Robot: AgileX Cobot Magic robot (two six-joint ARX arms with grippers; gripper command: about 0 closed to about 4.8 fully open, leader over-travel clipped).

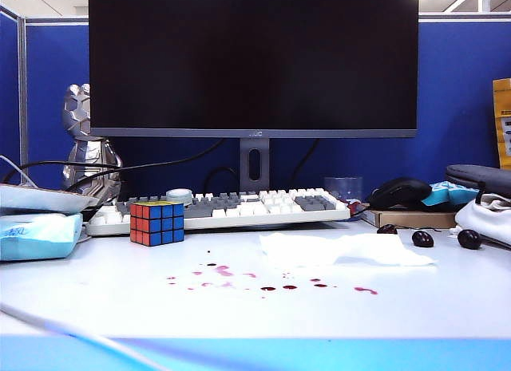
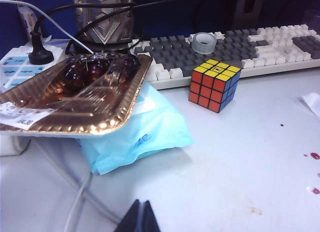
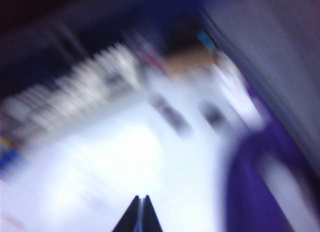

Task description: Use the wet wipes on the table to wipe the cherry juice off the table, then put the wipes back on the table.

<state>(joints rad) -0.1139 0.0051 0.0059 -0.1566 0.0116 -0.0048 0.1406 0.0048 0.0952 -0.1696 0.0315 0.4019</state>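
Note:
Cherry juice [image 1: 267,281] lies as small dark red and pink spots scattered across the middle of the pale table [image 1: 120,299]. A flat white wet wipe [image 1: 339,248] rests just behind the spots, to the right of centre. Two juice spots [image 2: 314,155] also show in the left wrist view. My left gripper [image 2: 142,202] is shut and empty, hovering over bare table in front of the blue pack. My right gripper [image 3: 141,197] is shut and empty; its view is badly blurred, with the wipe [image 3: 125,152] a pale patch ahead. Neither gripper shows in the exterior view.
A Rubik's cube [image 1: 157,222] stands before the keyboard [image 1: 239,206]. A blue wipes pack [image 2: 142,129] lies under a gold foil tray of cherries [image 2: 75,100] at the left. Loose dark cherries [image 1: 422,238] sit at the right near a mouse [image 1: 399,192]. A monitor stands behind.

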